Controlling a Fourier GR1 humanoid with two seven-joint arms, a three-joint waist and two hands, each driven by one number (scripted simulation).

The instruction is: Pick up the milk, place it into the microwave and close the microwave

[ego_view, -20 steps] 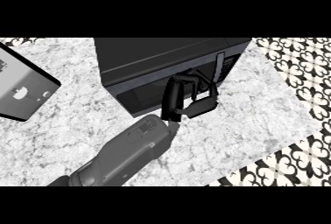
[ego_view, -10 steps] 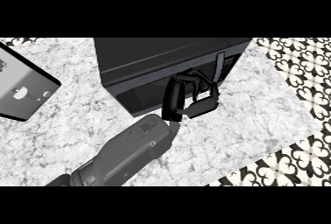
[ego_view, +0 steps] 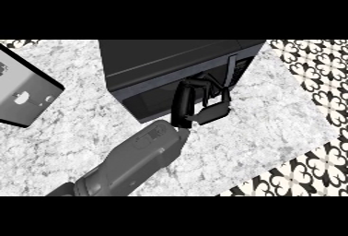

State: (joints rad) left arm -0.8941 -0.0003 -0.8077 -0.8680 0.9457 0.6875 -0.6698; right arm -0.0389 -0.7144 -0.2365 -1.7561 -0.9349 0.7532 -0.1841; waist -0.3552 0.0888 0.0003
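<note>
The black microwave (ego_view: 170, 64) stands at the back middle of the marble counter (ego_view: 75, 138), its dark front facing me with the door closed. My left hand (ego_view: 201, 105) hangs right at the front's right part, beside the control strip (ego_view: 234, 69). Its thumb and fingers are curled and only pale counter shows in the gap between them. The grey forearm (ego_view: 136, 161) comes in from the lower left. No milk shows anywhere. My right hand is out of view.
A grey box-like object (ego_view: 24, 92) with white marks and a dark side lies tilted at the left edge. The counter ends at the right and lower right, where patterned floor (ego_view: 319, 87) shows.
</note>
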